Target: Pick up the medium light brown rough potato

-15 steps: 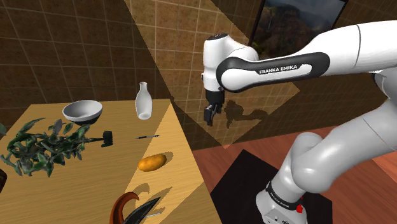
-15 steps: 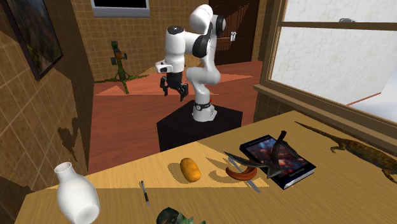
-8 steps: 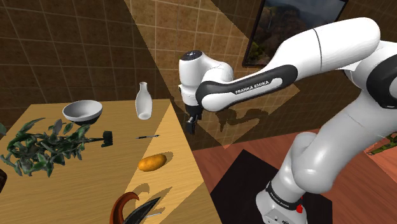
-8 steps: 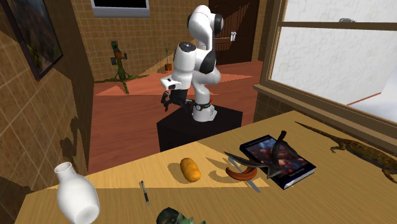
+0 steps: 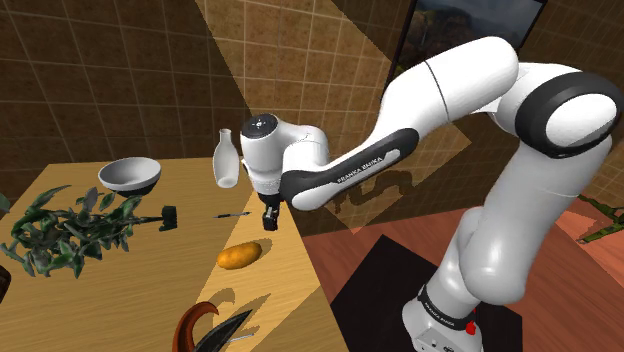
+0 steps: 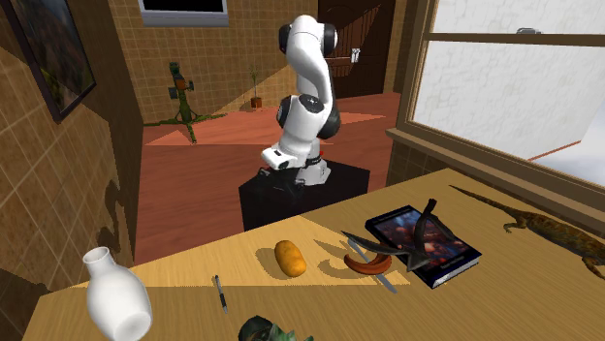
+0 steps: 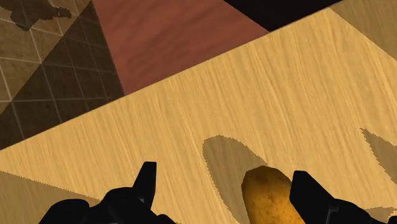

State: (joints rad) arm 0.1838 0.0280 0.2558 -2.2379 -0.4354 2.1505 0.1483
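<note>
The potato (image 5: 239, 255) is an orange-brown oval lying on the wooden table (image 5: 150, 270), near its edge on the shoulder view's right. It also lies on the table in the second exterior view (image 6: 289, 258). My black gripper (image 5: 268, 218) hangs just above the table edge, a little beyond and above the potato, and touches nothing. In the wrist view the fingers (image 7: 147, 175) stand wide apart over the wood. There the potato (image 7: 270, 197) lies low between them, close to one finger, beside its own shadow. The gripper (image 7: 222, 179) is open and empty.
A white vase (image 5: 227, 160), a white bowl (image 5: 130, 174), a leafy plant (image 5: 70, 225) and a pen (image 5: 233, 214) lie further in on the table. A book (image 6: 422, 242), a red curved object (image 6: 368, 263) and a lizard figure (image 6: 553, 228) are on the other side. Red floor lies beyond the edge.
The arm has swung down and toward the table. The gripper went from over the floor beside the table to just above the table edge near the potato.
</note>
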